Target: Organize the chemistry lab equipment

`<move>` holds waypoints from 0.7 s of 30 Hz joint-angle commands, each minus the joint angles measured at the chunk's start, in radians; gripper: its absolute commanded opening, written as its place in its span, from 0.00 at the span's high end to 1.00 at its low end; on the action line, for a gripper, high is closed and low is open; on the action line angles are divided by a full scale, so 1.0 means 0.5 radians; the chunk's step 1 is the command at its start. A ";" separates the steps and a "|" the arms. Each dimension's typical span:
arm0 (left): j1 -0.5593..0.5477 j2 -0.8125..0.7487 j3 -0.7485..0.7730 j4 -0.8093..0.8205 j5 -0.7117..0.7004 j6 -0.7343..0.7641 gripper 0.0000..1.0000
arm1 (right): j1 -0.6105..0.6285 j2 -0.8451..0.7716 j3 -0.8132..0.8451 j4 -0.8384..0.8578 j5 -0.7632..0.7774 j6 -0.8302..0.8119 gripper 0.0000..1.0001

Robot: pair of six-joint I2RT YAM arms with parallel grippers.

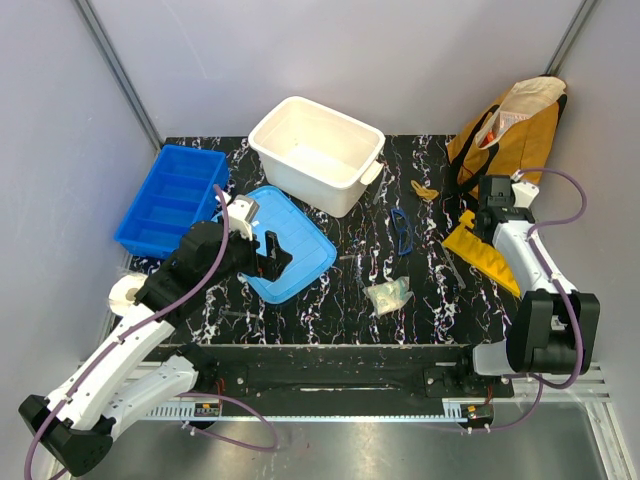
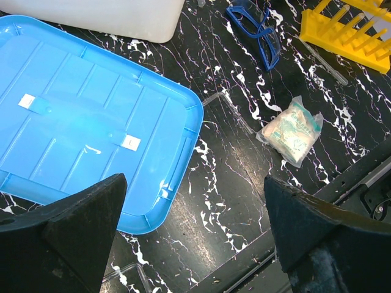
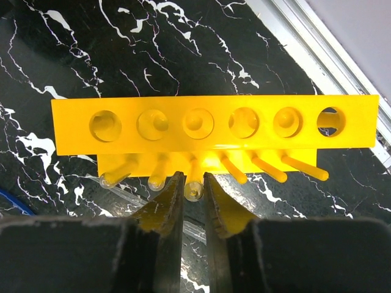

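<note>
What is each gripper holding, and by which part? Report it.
Left gripper: open, nothing held. Right gripper: nearly closed, at the tip of a clear test tube on one of the yellow rack's middle pegs.

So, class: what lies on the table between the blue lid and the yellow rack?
In the top view, the blue-rimmed safety glasses and the pale wad lie between the blue lid and the yellow rack.

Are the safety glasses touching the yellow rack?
Apart. The left wrist view shows a strip of bare black table between the safety glasses and the yellow rack.
</note>
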 commanded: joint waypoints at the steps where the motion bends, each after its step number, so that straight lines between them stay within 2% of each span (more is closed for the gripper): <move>1: -0.010 -0.020 -0.020 0.022 -0.049 0.008 0.01 | -0.012 0.010 -0.013 0.095 -0.018 0.059 0.77; 10: -0.010 -0.023 -0.023 0.022 -0.055 0.014 0.01 | -0.012 -0.039 -0.001 0.071 -0.064 0.059 0.69; 21: -0.010 -0.029 -0.026 0.019 -0.046 0.014 0.01 | -0.009 -0.134 0.177 -0.220 -0.021 0.056 0.62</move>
